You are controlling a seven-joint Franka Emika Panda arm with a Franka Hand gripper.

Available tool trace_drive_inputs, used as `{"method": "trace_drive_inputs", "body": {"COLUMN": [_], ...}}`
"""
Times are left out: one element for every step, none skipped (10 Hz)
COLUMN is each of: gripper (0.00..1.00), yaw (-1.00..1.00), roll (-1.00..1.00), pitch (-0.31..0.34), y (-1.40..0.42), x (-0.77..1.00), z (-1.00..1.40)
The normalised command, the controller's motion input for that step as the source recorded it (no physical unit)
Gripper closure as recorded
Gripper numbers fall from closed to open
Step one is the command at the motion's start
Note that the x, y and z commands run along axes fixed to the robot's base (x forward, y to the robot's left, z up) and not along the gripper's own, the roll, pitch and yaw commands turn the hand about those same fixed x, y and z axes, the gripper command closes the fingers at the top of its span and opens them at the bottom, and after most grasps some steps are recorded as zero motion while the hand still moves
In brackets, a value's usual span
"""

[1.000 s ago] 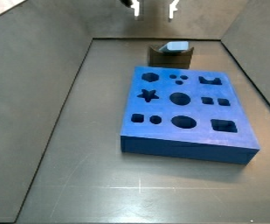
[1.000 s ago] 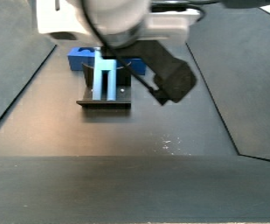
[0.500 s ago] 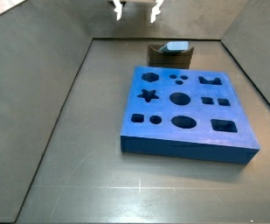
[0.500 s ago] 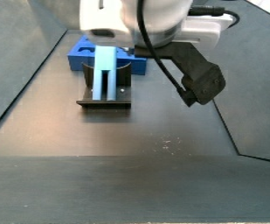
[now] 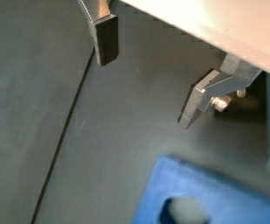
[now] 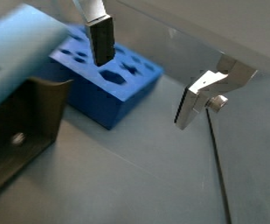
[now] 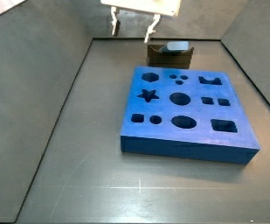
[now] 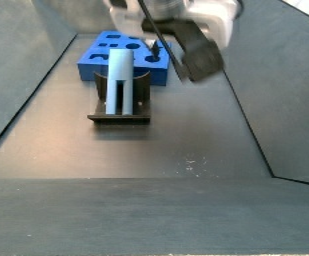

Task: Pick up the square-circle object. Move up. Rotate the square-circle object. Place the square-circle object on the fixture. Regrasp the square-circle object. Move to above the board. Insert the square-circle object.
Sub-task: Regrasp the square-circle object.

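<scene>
The square-circle object (image 8: 118,82), a slim light blue-grey peg, rests on the fixture (image 8: 121,112), leaning up out of its notch. In both side views it lies free of the gripper, seen end-on as a small grey cap (image 7: 175,45) on the dark fixture (image 7: 169,58) in one and as a long light-blue peg in the other. The gripper (image 7: 131,35) hangs open in the air to the left of the fixture. One wrist view shows the gripper (image 5: 151,74) (image 6: 147,74) with bare floor between its fingers. The board (image 7: 186,109) lies flat on the floor, near the fixture.
Grey walls (image 7: 44,52) slope up round the dark floor (image 7: 67,166). In a wrist view the fixture (image 6: 20,144) and the board (image 6: 107,74) sit off to one side of the fingers. The arm's blurred body and dark cable (image 8: 197,48) hang above the board.
The gripper has moved left of the fixture and come lower, still open. The arm no longer covers the peg, which stays on the fixture.
</scene>
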Motion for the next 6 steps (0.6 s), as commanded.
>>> {"method": "trace_drive_inputs", "body": {"gripper": [0.00, 0.00, 0.00, 0.00, 0.00, 0.00], "yaw": [-0.92, -0.92, -0.93, -0.93, -0.94, -0.94], "roll": [1.00, 1.00, 1.00, 1.00, 1.00, 1.00], "pitch": [-0.182, -0.194, -0.221, -0.230, -0.244, -0.253], "y": [-0.42, -0.28, -0.03, 0.00, 0.00, -0.01], "x": [-0.06, -0.05, -0.03, -0.02, -0.03, -0.04], "z": [-0.04, -0.03, -0.01, -0.01, 0.00, -0.01]}}
